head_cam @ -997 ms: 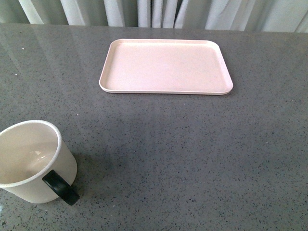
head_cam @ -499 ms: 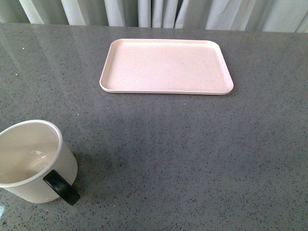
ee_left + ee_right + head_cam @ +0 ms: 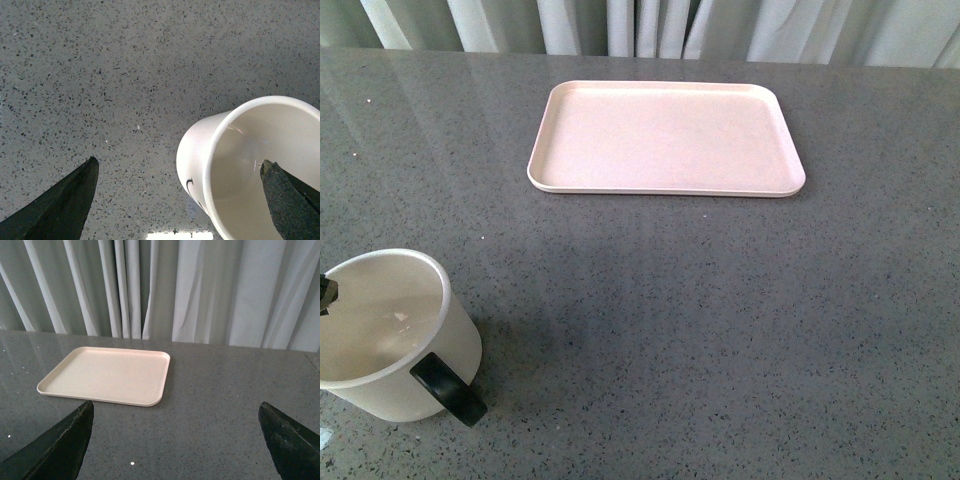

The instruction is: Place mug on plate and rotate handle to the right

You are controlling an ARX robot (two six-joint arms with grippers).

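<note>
The white mug (image 3: 390, 335) stands upright on the grey table at the near left, its black handle (image 3: 448, 390) pointing to the near right. The pink-cream plate (image 3: 665, 137) lies empty at the far middle. My left gripper (image 3: 179, 162) is open above the mug (image 3: 240, 170). One finger (image 3: 290, 200) is over the mug's opening and the other finger (image 3: 60, 205) is outside, so the mug's wall is between them. Part of the black print (image 3: 190, 185) shows. Its tip (image 3: 326, 292) shows at the front view's left edge. My right gripper (image 3: 175, 405) is open and empty, above the table, facing the plate (image 3: 107, 374).
Pale curtains (image 3: 200, 290) hang behind the table's far edge. The grey speckled table (image 3: 720, 320) stretches between the mug and the plate.
A dark tip of my left gripper has come into the front view at the left edge, over the mug's rim. The mug and plate have barely shifted.
</note>
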